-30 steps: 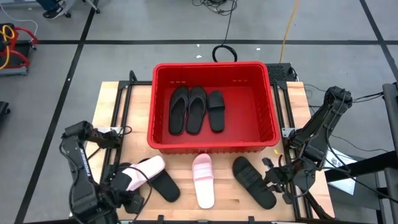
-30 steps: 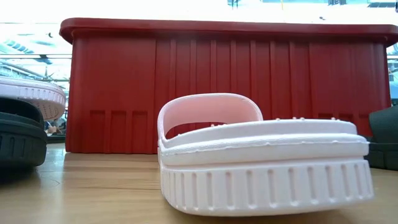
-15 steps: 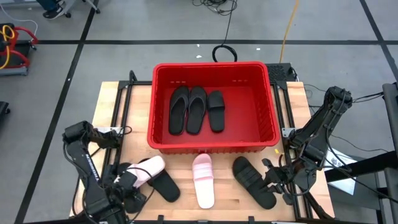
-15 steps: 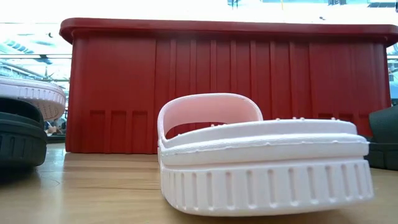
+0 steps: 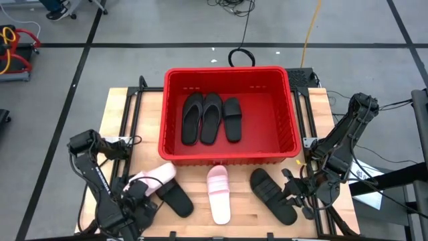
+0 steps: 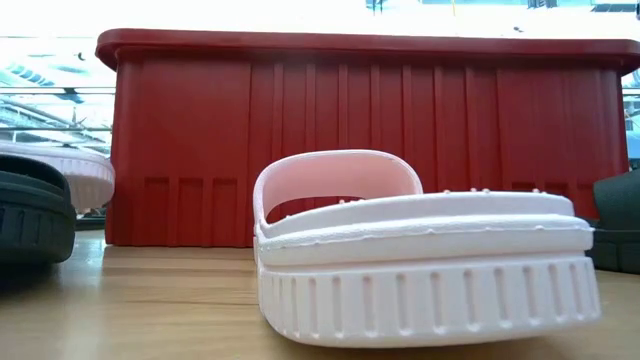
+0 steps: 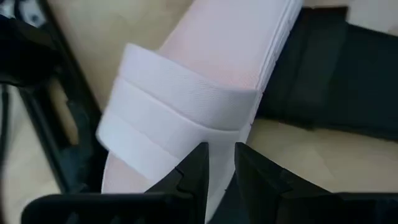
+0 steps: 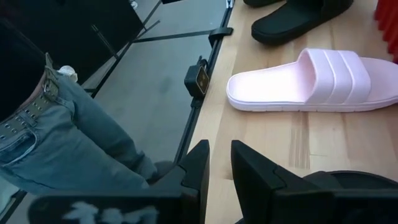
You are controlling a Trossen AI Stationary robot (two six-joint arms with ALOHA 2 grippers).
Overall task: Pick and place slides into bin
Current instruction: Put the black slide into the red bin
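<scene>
Left wrist view puts my left end effector [image 7: 219, 163] right at a pink slide [image 7: 205, 93]: the two dark fingers sit nearly together at the edge of its broad strap, and I cannot tell whether they pinch the strap or merely touch it. That slide lies across a black slide [image 7: 348, 81], which reaches away from the end effector. In the high view, the left end effector [image 5: 137, 194] is at the front left corner of the tabletop [image 5: 124, 110], with the pink slide [image 5: 155, 177] and black slide [image 5: 175, 197] just beyond it toward the middle. Farther along the front edge lies a second pink slide [image 5: 218, 194], flat and alone, then another black slide [image 5: 273, 195]. My right end effector [image 5: 294, 193] hovers just beside that black slide's outer side; its fingers look nearly closed, empty. Behind all of these stands the red bin [image 5: 281, 144], holding three black slides [image 5: 211, 118] side by side on its floor.
</scene>
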